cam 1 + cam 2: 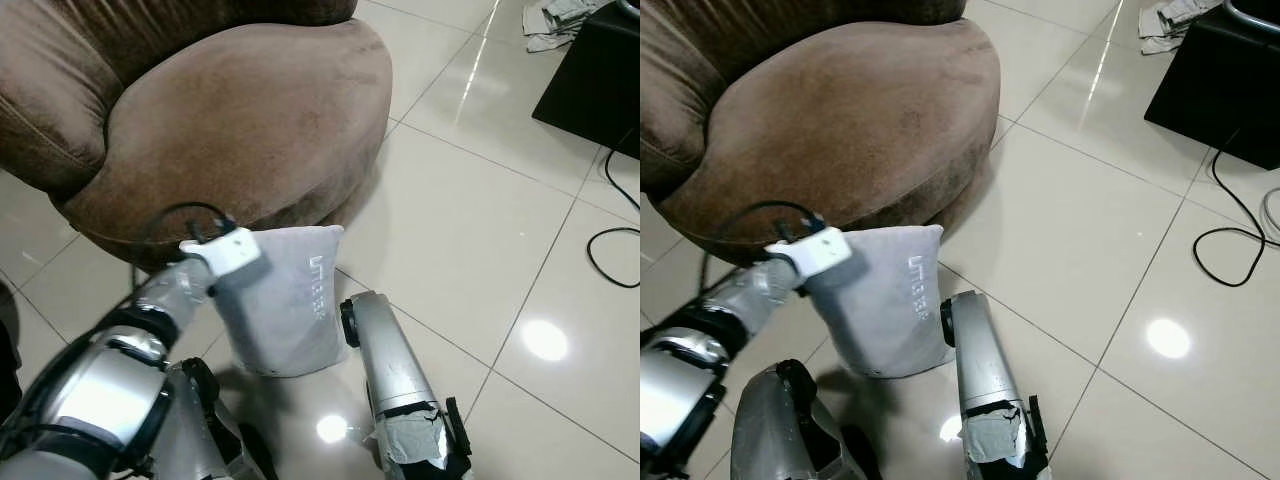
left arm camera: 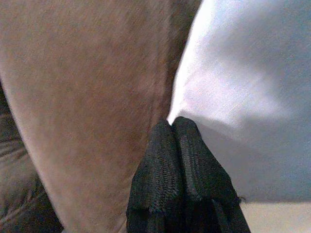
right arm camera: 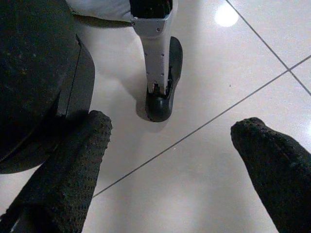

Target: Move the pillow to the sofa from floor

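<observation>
Left tool (image 2: 172, 127) clenched on grey pillow (image 1: 290, 300) corner beside sofa (image 1: 250, 130), right tool (image 3: 170, 150) spread

Bare tiled floor (image 1: 470, 250) lies open rightward; the brown sofa (image 1: 240, 120) blocks ahead.

Sofa (image 1: 200, 110) cut off at frame edge

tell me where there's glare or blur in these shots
Left eye view: sharp, with bright ceiling-light glare spots on the tiled floor, one just below the grey pillow. Left wrist view: soft and smeared, pillow overexposed beside the brown sofa, the left gripper pinched on its corner. Right wrist view: right gripper fingers blurred up close, glare spot on the floor.
</observation>
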